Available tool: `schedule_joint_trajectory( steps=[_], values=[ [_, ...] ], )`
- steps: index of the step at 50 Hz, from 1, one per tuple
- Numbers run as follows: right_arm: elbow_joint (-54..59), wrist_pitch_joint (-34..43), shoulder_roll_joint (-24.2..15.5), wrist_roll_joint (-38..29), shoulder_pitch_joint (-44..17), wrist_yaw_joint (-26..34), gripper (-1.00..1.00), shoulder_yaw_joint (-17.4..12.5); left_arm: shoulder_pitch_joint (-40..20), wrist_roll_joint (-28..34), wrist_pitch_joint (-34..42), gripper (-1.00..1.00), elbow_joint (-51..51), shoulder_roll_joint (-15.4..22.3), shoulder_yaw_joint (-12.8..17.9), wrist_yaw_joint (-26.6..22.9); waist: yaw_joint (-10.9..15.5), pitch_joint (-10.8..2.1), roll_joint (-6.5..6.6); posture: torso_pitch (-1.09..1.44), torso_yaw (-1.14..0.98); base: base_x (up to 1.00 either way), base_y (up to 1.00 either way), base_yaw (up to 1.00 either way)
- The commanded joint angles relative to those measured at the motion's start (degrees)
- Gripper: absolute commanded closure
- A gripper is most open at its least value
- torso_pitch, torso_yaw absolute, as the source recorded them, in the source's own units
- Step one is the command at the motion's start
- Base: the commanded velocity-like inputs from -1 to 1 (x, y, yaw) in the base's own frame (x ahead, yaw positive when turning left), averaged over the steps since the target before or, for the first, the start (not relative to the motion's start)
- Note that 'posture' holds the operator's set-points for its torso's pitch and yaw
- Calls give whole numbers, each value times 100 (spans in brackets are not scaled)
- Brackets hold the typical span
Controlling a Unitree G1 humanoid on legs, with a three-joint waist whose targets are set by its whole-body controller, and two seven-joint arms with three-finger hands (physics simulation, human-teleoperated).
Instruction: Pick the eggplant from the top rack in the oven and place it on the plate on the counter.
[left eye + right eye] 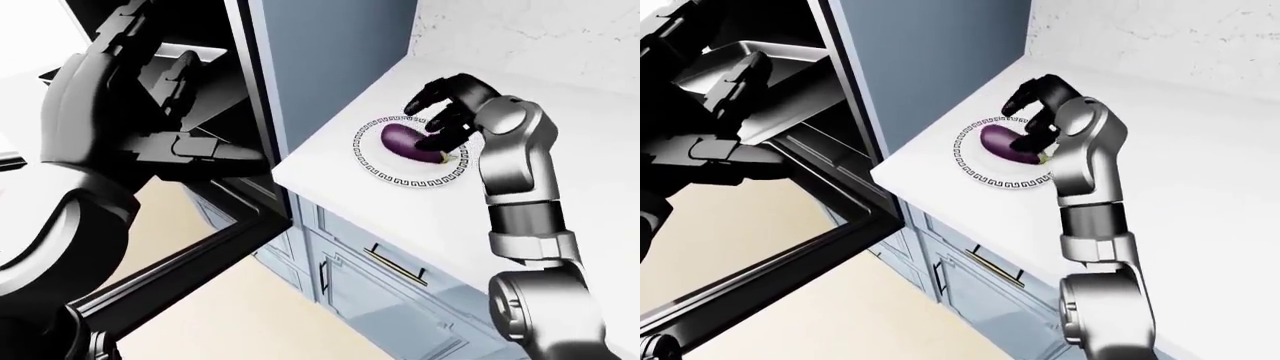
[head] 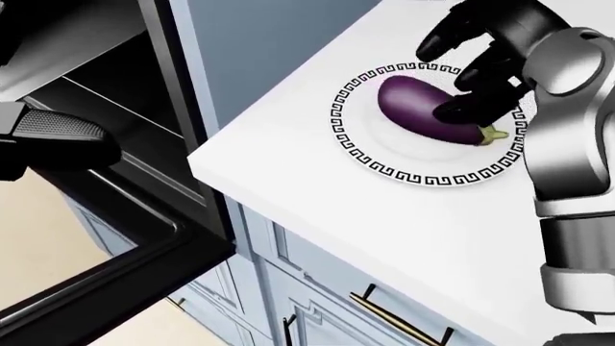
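We see the eggplant [image 2: 424,109] lying on the plate [image 2: 384,167], long axis toward the head view's lower right; our right hand [image 2: 478,65] hovers just above-right, fingers [image 2: 459,106] loosely curled and half-open.

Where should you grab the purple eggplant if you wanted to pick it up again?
Grab the eggplant round its fat middle, coming from above. It lies flat on the plate, and its thin stem end would likely slip.
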Motion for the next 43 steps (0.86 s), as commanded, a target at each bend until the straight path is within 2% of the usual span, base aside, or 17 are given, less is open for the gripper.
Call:
schedule_joint_trajectory(
  steps=[1,4,8,14,15,16,18,19,22,26,27,31,32,33,37,41,43],
  values=[
    [-336,-38,-99,-34,-214,31,-34,-77,-161,-5,-130,-100,-48,78,109,44,-4,-158,-13,0,0,0,0,0],
    [-463,6,-154,-31,-216,133,-29,-106,-202,-79,-118,-100,-48,102,104,112,-2,-154,-19,0,0,0,0,0],
    [-1271,350,-410,-26,-210,638,-23,-292,-315,-257,-110,-100,31,255,162,185,-3,-149,-29,0,0,0,0,0],
    [-3296,1259,-795,305,404,1350,-26,-795,-595,-942,-277,-100,317,885,344,501,30,-95,-63,0,0,0,0,0],
    [-3554,1413,-886,403,452,1397,-35,-935,-505,-1006,-324,-100,297,992,418,483,31,-81,-70,0,0,0,0,0],
    [-3790,1511,-1009,512,528,1402,-60,-1079,-388,-1095,-380,-100,280,1115,537,457,29,-76,-74,0,0,0,0,0],
    [-4468,1857,-1268,738,806,1580,-93,-1369,-180,-1260,-552,-100,422,1438,856,369,20,-75,-76,0,0,0,0,0],
    [-4761,2031,-1389,905,883,1630,-100,-1533,-83,-1381,-666,-100,469,1613,987,354,22,-74,-78,0,0,0,0,0],
    [-5375,2516,-1840,1354,1135,1681,-100,-1970,321,-1722,-1031,-100,529,2083,1396,306,30,-46,-80,0,0,0,0,0],
    [-5937,3012,-2428,2180,1557,1591,-100,-2858,960,-1934,-1420,-100,546,2467,1882,160,33,5,-91,0,0,0,0,0],
    [-6028,3088,-2573,2430,1700,1555,-100,-3244,1114,-1967,-1535,-100,519,2491,2049,237,38,14,-98,0,0,0,0,0],
    [-6192,3279,-3079,3433,2083,1068,-100,-4414,1459,-1951,-2014,-100,623,2685,2469,521,64,53,-140,0,0,0,0,0],
    [-6203,3275,-3148,3699,2191,915,-100,-4588,1527,-1953,-2089,-100,647,2717,2513,556,68,66,-150,0,0,0,0,0],
    [-6260,3188,-3152,3965,2394,851,-100,-5010,1621,-1923,-2170,-100,689,2720,2686,656,72,81,-158,0,0,0,0,0],
    [-6362,2918,-3244,4898,2966,292,-100,-6098,2047,-1897,-2390,-100,675,2674,3365,725,73,120,-192,0,0,0,0,0],
    [-6290,2582,-3354,5773,3465,-342,-100,-6995,2443,-1661,-2505,-100,543,2455,3842,732,71,152,-212,0,0,0,0,0],
    [-6255,2408,-3334,6158,3752,-612,-100,-7363,2606,-1608,-2622,-100,378,2327,4314,623,79,159,-221,0,0,0,0,0]
  ],
)
